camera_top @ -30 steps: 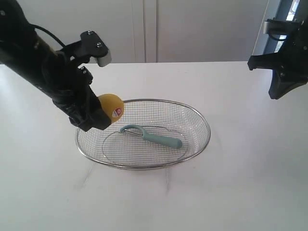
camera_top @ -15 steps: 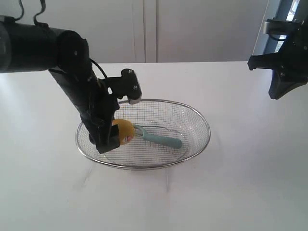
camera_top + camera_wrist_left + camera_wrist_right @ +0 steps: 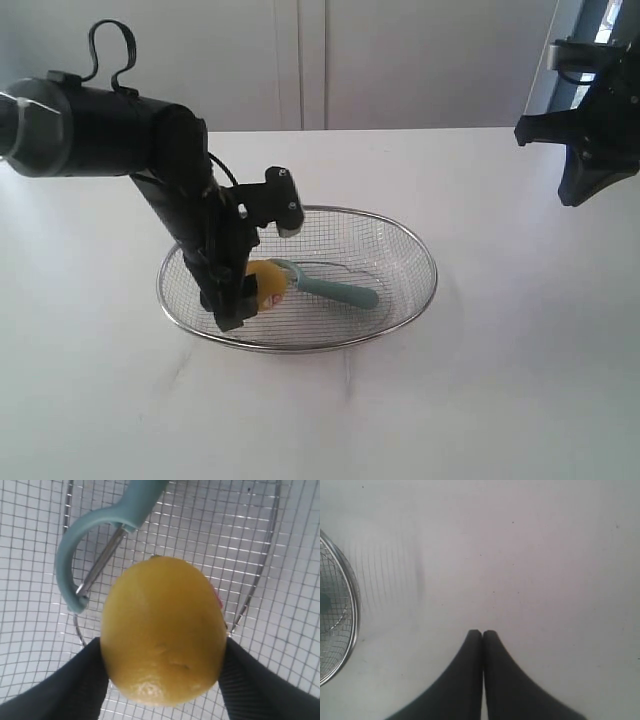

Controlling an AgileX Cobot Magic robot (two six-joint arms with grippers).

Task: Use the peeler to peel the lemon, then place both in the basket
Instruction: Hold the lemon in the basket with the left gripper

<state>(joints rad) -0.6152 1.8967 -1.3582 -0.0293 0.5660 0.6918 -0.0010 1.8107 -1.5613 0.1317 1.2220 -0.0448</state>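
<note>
The yellow lemon (image 3: pixel 268 284) (image 3: pixel 163 630) is held low inside the wire basket (image 3: pixel 420 262), with my left gripper (image 3: pixel 243 292) (image 3: pixel 163 647) shut on it. Its red-and-white sticker faces the exterior camera. The teal peeler (image 3: pixel 335 288) lies on the basket floor; its hooked head (image 3: pixel 80 562) sits just beyond the lemon. Whether the lemon touches the mesh (image 3: pixel 210 535) I cannot tell. My right gripper (image 3: pixel 482 632) is shut and empty, raised over bare table at the far right (image 3: pixel 585 150).
The basket stands mid-table on a white tabletop (image 3: pixel 480 380). Its rim (image 3: pixel 350 587) shows at the edge of the right wrist view. A pale wall with cabinet seams runs behind the table.
My left arm has come down from beside the rim and carried the lemon into the basket, beside the peeler head. The right arm has stayed still.
</note>
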